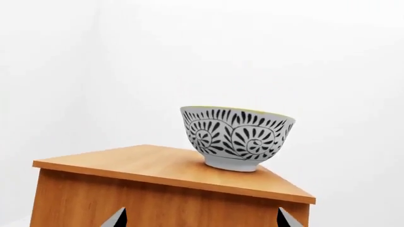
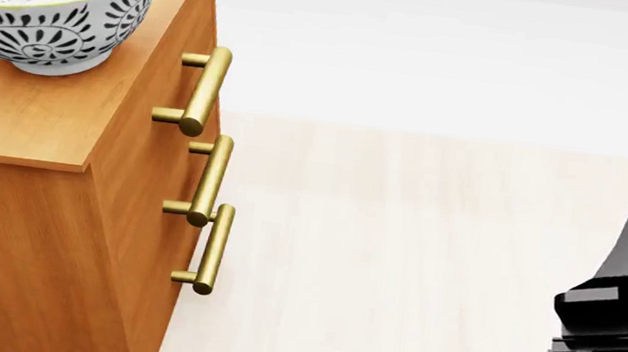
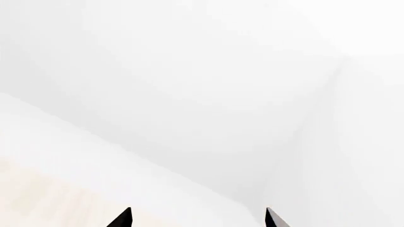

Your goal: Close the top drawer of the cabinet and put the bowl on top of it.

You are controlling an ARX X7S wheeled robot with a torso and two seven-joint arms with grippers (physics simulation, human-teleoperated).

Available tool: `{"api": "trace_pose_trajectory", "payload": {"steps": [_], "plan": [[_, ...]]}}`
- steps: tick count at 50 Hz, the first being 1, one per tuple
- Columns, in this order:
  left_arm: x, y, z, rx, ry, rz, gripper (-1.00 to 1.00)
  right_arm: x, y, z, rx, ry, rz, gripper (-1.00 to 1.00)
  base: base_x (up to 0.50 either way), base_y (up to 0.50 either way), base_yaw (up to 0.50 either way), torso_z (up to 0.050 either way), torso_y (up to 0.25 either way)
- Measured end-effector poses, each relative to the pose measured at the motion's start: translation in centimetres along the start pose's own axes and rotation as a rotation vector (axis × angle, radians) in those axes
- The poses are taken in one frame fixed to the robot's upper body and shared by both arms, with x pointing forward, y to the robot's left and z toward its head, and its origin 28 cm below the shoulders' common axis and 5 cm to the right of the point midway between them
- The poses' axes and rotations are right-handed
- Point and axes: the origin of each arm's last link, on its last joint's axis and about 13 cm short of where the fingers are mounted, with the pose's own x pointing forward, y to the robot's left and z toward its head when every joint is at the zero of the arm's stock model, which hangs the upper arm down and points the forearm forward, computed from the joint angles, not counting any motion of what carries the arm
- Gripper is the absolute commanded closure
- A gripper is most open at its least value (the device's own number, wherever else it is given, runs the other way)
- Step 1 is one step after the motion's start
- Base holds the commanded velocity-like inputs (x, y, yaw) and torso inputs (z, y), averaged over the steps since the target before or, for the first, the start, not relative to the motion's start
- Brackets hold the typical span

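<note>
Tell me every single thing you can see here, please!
Round white ceramic bowl with dark grey floral pattern: one, white and grey, standing on the cabinet's flat top.
Orange-brown wood-grain cabinet: one, orange-brown, at the head view's left.
Brass bar handles: three, gold, one on each drawer front.
Top drawer: one, orange-brown, looks shut.
Pale wooden floor: one, cream, beside the cabinet.
Left gripper: one, black, open, facing the cabinet.
Right gripper: one, black, open, holding nothing.

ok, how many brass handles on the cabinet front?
3, stacked down the cabinet front: top handle, middle handle, bottom handle. None look hidden.
</note>
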Motion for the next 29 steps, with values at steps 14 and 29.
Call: {"api": "trace_pose_trajectory", "payload": {"steps": [14, 29], "plan": [[-0.4, 0.0, 0.7, 0.0, -0.027, -0.002, -1.0, -0.7, -0.3, 0.4, 0.005, -0.023, -0.007, -1.0, 0.0, 0.0, 0.0, 0.0, 0.0], [-0.8, -0.1, 1.4, -0.006, -0.052, -0.006, -1.0, -1.2, -0.4, 0.8, 0.007, -0.046, -0.006, -1.0, 0.0, 0.0, 0.0, 0.0, 0.0]]}}
